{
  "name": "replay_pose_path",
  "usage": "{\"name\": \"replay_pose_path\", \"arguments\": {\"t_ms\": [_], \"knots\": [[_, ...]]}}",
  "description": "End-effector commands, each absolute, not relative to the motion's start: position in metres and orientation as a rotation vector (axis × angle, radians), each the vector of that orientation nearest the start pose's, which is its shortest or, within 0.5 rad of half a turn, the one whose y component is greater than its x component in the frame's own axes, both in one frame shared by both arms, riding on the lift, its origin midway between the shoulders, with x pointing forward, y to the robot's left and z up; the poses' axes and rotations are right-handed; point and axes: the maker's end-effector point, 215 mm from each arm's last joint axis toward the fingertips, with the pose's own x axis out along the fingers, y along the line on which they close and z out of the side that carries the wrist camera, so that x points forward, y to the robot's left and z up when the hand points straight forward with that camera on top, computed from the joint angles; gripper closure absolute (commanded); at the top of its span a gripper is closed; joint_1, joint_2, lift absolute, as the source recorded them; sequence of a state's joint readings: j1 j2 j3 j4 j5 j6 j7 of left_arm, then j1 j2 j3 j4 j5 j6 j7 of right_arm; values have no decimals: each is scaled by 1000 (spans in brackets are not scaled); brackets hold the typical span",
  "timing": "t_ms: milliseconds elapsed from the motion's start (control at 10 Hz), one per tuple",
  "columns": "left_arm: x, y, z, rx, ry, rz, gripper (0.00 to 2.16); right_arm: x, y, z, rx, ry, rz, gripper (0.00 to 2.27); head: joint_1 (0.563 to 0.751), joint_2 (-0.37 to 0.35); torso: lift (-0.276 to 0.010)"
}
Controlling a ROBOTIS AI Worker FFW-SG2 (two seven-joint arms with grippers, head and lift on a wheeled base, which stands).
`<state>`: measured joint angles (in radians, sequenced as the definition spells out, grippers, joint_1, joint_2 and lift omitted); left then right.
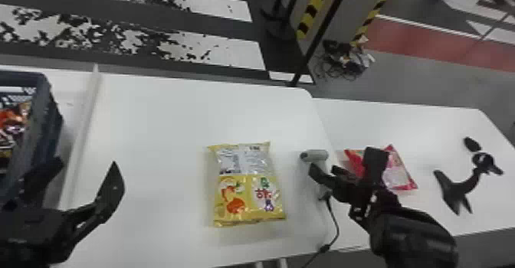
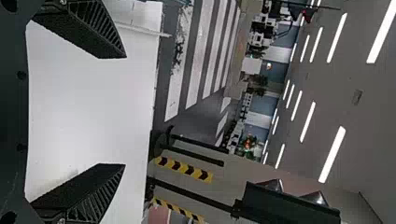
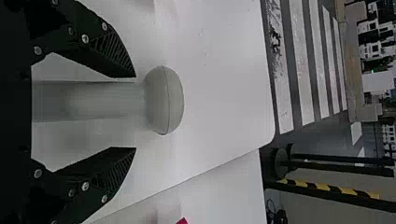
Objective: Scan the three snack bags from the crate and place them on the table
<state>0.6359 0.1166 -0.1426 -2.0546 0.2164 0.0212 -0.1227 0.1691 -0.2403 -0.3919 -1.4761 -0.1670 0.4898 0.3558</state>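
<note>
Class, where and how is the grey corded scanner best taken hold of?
Probably by the handle, coming from the cord end, with one finger on each long side. The handle is straight and narrower than the bulging scanner head, which could help stop it slipping out. The right end effector already stands open around it.

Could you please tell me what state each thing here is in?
Left end effector, open and empty.
Right end effector, open, fingers apart around the scanner's handle.
Scanner, corded, not gripped.
Yellow bag, closed, lying flat.
Red bag, lying flat, partly hidden.
Crate, open-topped, with packets inside.
</note>
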Motion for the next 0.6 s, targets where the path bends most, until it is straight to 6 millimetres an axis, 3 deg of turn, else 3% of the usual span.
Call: {"name": "replay_pose_path", "arguments": {"t_ms": [0,200,500], "knots": [[383,125,-397,-202,195,-301,33,436,-460,-534,160,604,-68,66,695,-350,-62],[385,117,-397,-195,192,-316,33,420,-442,-502,241,568,-1,70,695,-350,-62],[386,110,-396,-198,192,-329,33,396,-403,-491,388,631,105,76,695,-350,-62]]}}
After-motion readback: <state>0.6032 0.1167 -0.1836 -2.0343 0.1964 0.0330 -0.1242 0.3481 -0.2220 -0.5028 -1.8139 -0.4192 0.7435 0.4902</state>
